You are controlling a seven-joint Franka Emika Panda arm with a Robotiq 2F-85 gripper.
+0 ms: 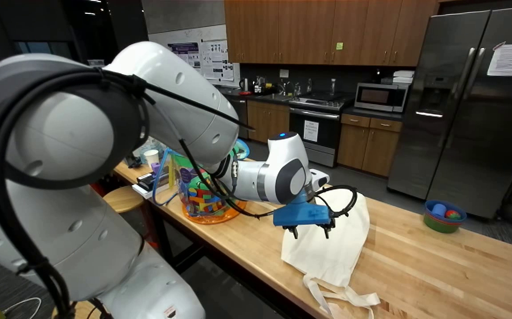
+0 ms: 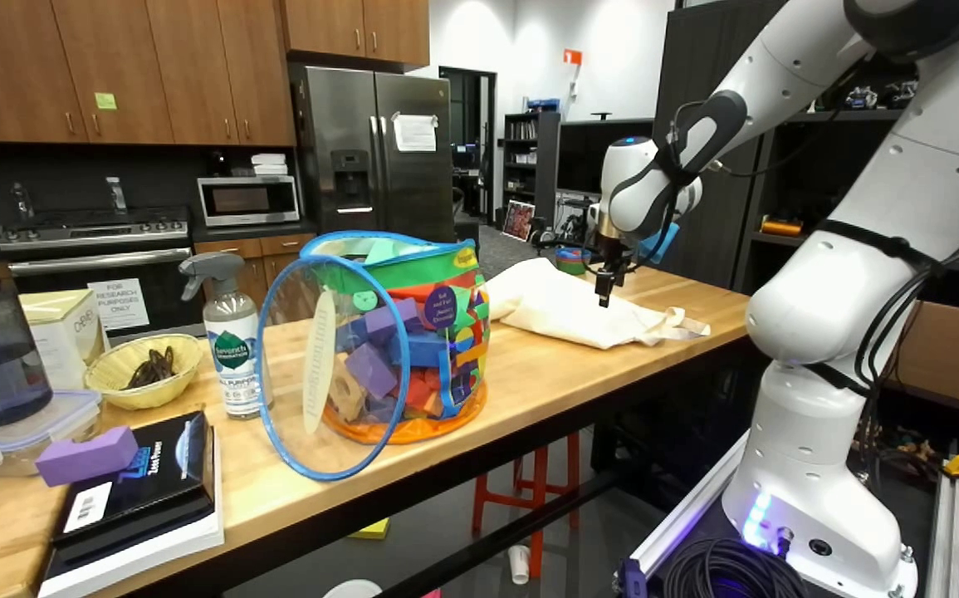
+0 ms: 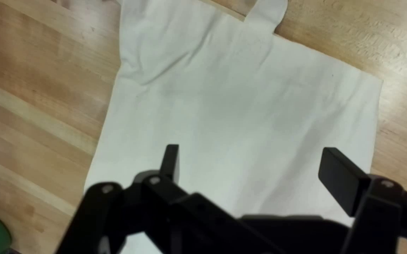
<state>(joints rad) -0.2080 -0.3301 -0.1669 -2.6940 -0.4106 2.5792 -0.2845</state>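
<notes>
My gripper (image 1: 311,234) is open and empty, pointing down over a white cloth tote bag (image 1: 322,261). It also shows side-on in an exterior view (image 2: 604,299). The bag lies flat and wrinkled on the wooden table, with its strap handles (image 1: 344,296) loose toward the table's near edge. In the wrist view, the fingers (image 3: 252,165) are wide apart with only the bag cloth (image 3: 231,102) behind them. A strap (image 3: 267,14) shows at the top of that view. The fingertips appear above the cloth, with nothing between them.
A clear toy bin (image 2: 446,332) of foam blocks stands on the table (image 1: 459,274). A nested blue and green bowl (image 1: 442,226) with small objects is near the far edge. A spray bottle (image 2: 234,357), yellow basket (image 2: 143,374) and purple block (image 2: 87,455) on books stand beyond the bin.
</notes>
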